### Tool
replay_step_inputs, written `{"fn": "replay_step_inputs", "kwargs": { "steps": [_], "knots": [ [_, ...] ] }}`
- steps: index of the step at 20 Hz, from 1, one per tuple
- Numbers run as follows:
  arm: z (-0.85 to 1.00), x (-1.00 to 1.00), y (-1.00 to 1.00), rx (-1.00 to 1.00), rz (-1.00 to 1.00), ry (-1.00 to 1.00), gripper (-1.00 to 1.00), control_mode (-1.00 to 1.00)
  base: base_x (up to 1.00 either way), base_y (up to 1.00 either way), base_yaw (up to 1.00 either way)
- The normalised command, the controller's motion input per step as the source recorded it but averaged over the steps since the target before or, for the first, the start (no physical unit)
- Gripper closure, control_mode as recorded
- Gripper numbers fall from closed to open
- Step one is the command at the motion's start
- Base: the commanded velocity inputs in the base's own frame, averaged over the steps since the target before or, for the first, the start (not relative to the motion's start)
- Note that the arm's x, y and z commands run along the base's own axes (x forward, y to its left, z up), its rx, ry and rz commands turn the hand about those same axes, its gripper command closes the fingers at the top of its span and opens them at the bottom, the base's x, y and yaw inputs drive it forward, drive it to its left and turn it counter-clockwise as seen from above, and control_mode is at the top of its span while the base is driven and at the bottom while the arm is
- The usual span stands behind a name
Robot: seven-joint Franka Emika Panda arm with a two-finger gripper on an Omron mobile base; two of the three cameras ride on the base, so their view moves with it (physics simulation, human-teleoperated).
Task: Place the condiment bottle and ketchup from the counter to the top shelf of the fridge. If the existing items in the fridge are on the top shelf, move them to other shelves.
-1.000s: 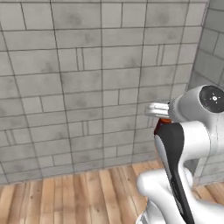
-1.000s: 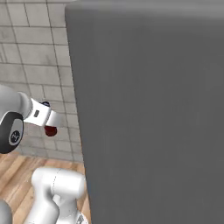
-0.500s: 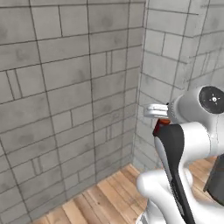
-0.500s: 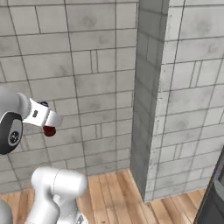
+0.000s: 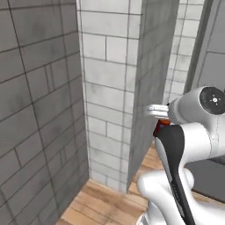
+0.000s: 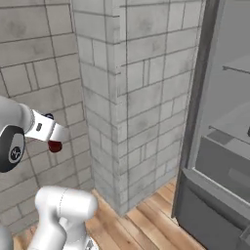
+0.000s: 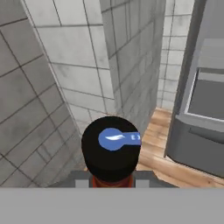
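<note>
My gripper (image 6: 52,140) is shut on the ketchup (image 7: 111,148), a red bottle with a black cap and a blue label. The bottle shows as a red patch under the hand (image 6: 54,146) and beside the arm (image 5: 161,125). The fridge (image 6: 215,161) stands open at the right, well ahead of the gripper. Inside it are a higher shelf plate (image 6: 237,71), a lower one (image 6: 238,122) and a grey drawer (image 6: 225,165). The fridge (image 7: 205,109) also lies to the right of the held cap. The condiment bottle, the counter and the existing items are out of view.
A grey brick pillar (image 6: 132,97) juts out between the arm and the fridge. Brick walls (image 5: 39,110) close in on the left. Wooden floor (image 6: 146,219) runs below, past the fridge's dark frame (image 6: 195,97).
The base has turned, so the whole scene has slid left. The pillar corner and then the open fridge have come into view at the right. The gripper keeps its hold on the ketchup.
</note>
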Motion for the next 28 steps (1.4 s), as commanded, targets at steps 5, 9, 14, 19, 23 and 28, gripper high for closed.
{"fn": "replay_step_inputs", "kwargs": {
  "steps": [5, 9, 14, 19, 23, 28],
  "knots": [
    [0.0, 0.0, 0.0, 0.0, 0.0, 0.0, 1.0, 1.0, 0.27, -0.16, -0.75],
    [0.0, 0.0, 0.0, 0.0, 0.0, 0.0, 1.0, 1.0, 0.19, -0.53, -0.68],
    [0.0, 0.0, 0.0, 0.0, 0.0, 0.0, 1.0, 1.0, 0.82, -0.22, -0.48],
    [0.0, 0.0, 0.0, 0.0, 0.0, 0.0, 1.0, 1.0, 0.97, -0.09, -0.17],
    [0.0, 0.0, 0.0, 0.0, 0.0, 0.0, 1.0, 1.0, 0.74, -0.16, -0.1],
    [0.0, 0.0, 0.0, 0.0, 0.0, 0.0, 1.0, 1.0, 0.5, -0.25, -0.08]
  ]
}}
